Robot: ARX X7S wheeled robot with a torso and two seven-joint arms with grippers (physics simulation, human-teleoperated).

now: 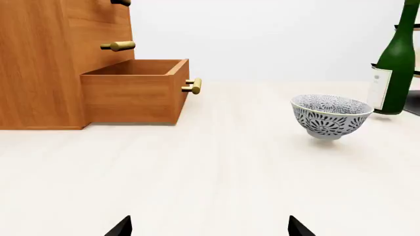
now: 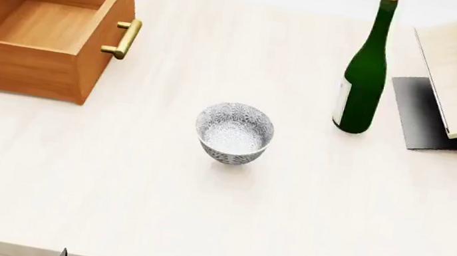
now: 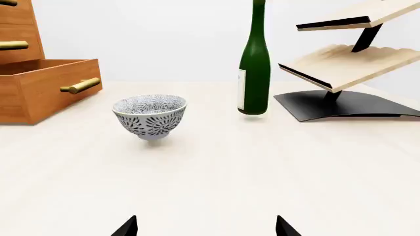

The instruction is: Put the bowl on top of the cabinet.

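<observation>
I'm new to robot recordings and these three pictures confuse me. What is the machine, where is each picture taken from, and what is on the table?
These are simulator renders from a wheeled robot with two arms. One picture looks down from a camera on its head; the other two come from cameras near each arm's gripper. The dark tips at the picture edges are the left gripper and right gripper; both are open and hold nothing.

On the pale table stands a small patterned bowl, upright and alone. To the robot's left is an orange-brown cabinet with its bottom drawer pulled out and empty. To the right stand a green bottle and a slanted wooden rack on a dark base.

The bowl should go on top of the cabinet; it has not yet been picked up.
</observation>
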